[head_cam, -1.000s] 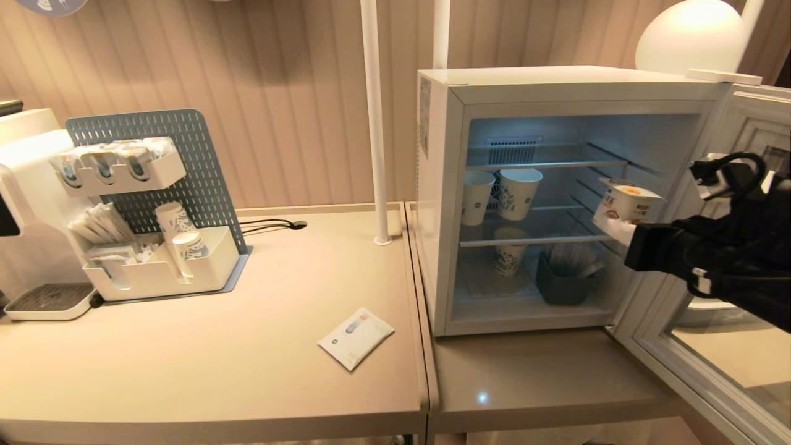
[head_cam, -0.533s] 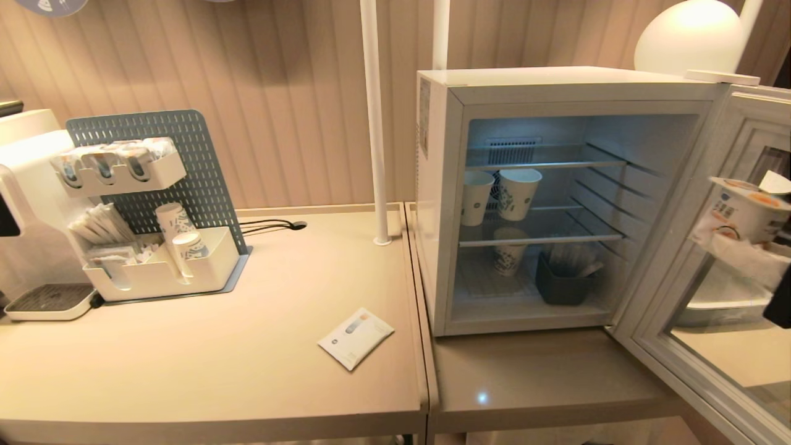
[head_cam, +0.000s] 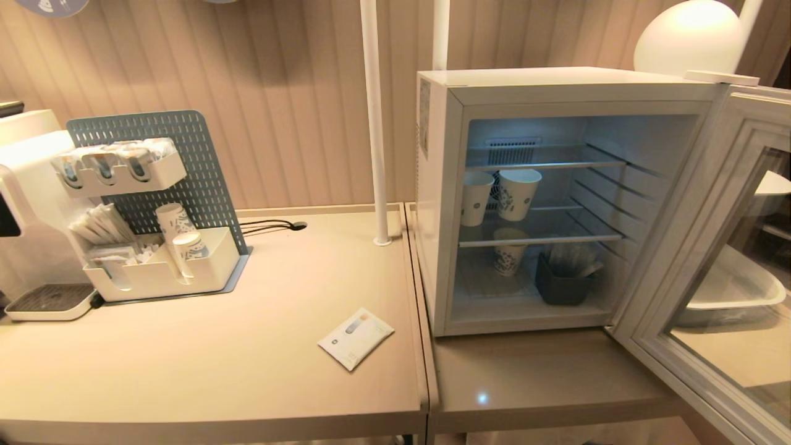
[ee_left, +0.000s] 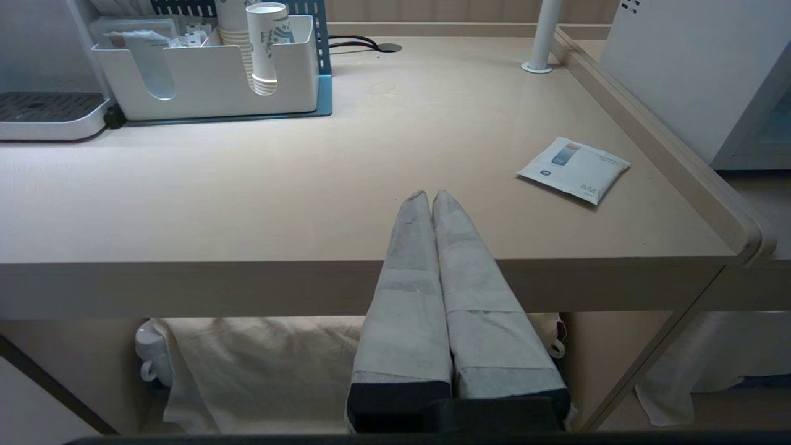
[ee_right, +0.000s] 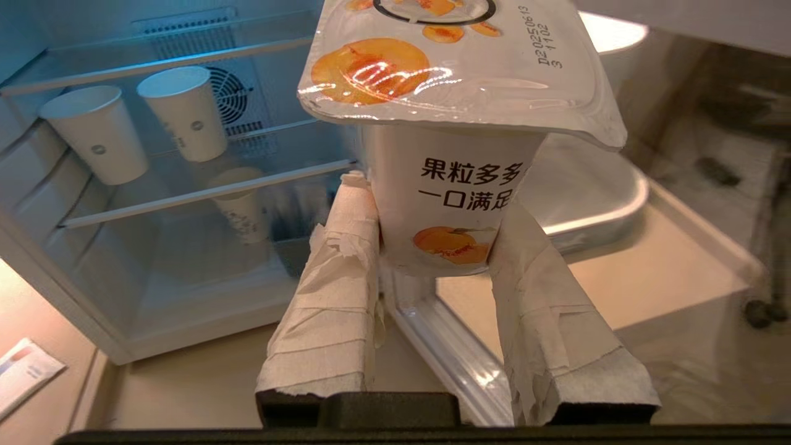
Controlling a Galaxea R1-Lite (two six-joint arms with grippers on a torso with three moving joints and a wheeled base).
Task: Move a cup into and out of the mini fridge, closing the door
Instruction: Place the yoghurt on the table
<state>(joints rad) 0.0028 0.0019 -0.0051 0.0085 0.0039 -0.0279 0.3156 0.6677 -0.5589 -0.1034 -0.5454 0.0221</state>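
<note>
The white mini fridge (head_cam: pixel 439 204) stands on the right table with its glass door (head_cam: pixel 710 272) swung wide open to the right. Neither arm shows in the head view. In the right wrist view my right gripper (ee_right: pixel 435 210) is shut on the cup (ee_right: pixel 454 185), a white yogurt cup with a foil lid and orange fruit picture. The cup hangs outside the fridge (ee_right: pixel 55 259), above the open door's frame (ee_right: pixel 445 352). My left gripper (ee_left: pixel 431 196) is shut and empty, parked at the left table's front edge.
Two blue-patterned paper cups (head_cam: pixel 518 193) sit on the fridge's clear middle shelf, a third and a dark bin on the fridge's floor. On the left table are a white sachet (head_cam: pixel 356 337), a pegboard organiser with cups (head_cam: pixel 164 253) and a coffee machine (head_cam: pixel 25 185). A white pole (head_cam: pixel 374 123) stands beside the fridge.
My right gripper pulled the cup from in front of the fridge's middle shelf out to the right, past the open door, and has left the head view.
</note>
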